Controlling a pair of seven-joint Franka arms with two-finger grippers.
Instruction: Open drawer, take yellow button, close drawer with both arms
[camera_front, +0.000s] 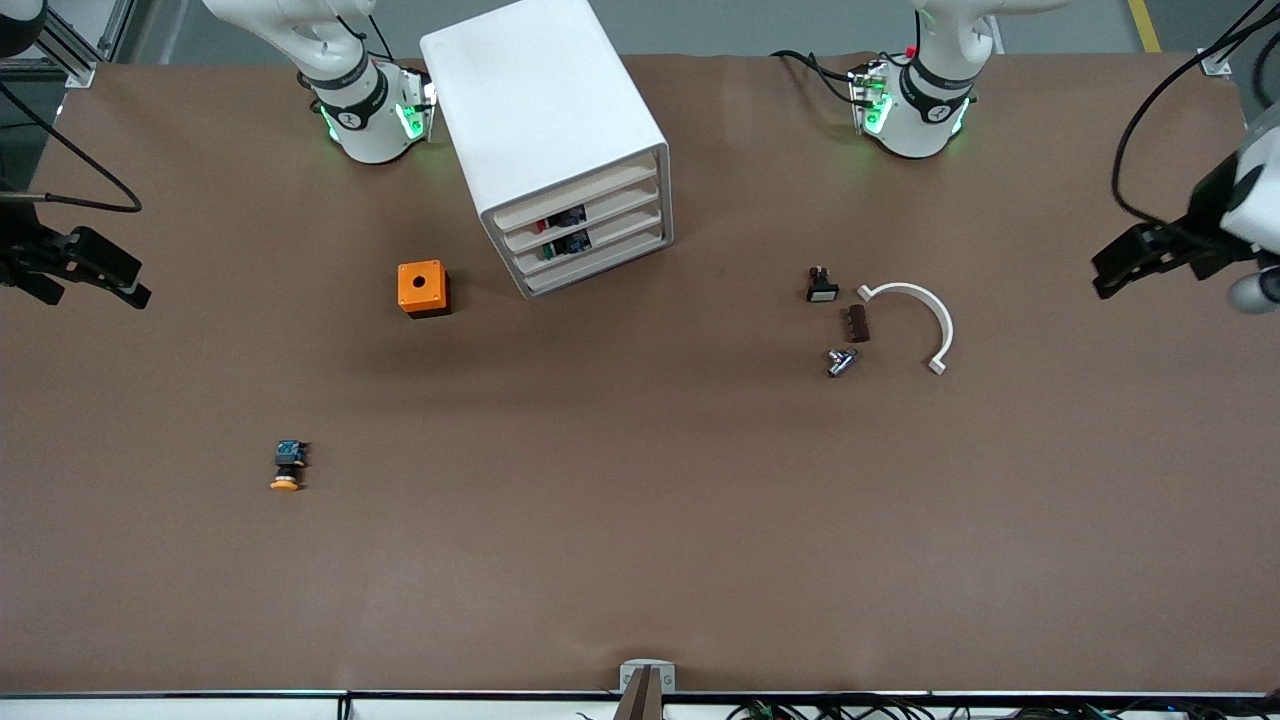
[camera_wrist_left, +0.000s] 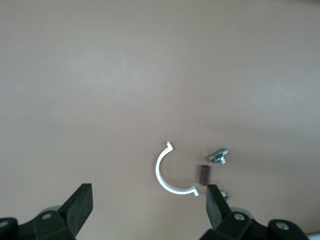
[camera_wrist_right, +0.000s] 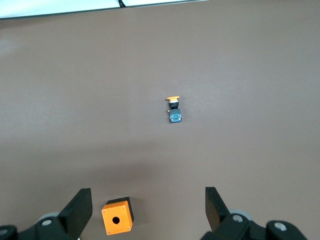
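The white cabinet (camera_front: 540, 120) stands between the two arm bases. Its uppermost drawer (camera_front: 578, 190) is pushed in flush with the two below it. The button (camera_front: 288, 466) lies on the brown table, nearer to the front camera than the orange cube and toward the right arm's end. Its orange cap and blue rear block also show in the right wrist view (camera_wrist_right: 173, 110). My right gripper (camera_front: 95, 275) (camera_wrist_right: 148, 200) hangs open and empty over the right arm's end of the table. Over the left arm's end, my left gripper (camera_front: 1105, 278) (camera_wrist_left: 148, 197) is open and empty too.
An orange cube with a hole (camera_front: 423, 288) (camera_wrist_right: 118, 217) sits beside the cabinet. Toward the left arm's end lie a black white-faced button (camera_front: 821, 285), a brown strip (camera_front: 857, 323) (camera_wrist_left: 203, 175), a metal part (camera_front: 841, 361) (camera_wrist_left: 219, 156) and a white half ring (camera_front: 915, 320) (camera_wrist_left: 167, 175).
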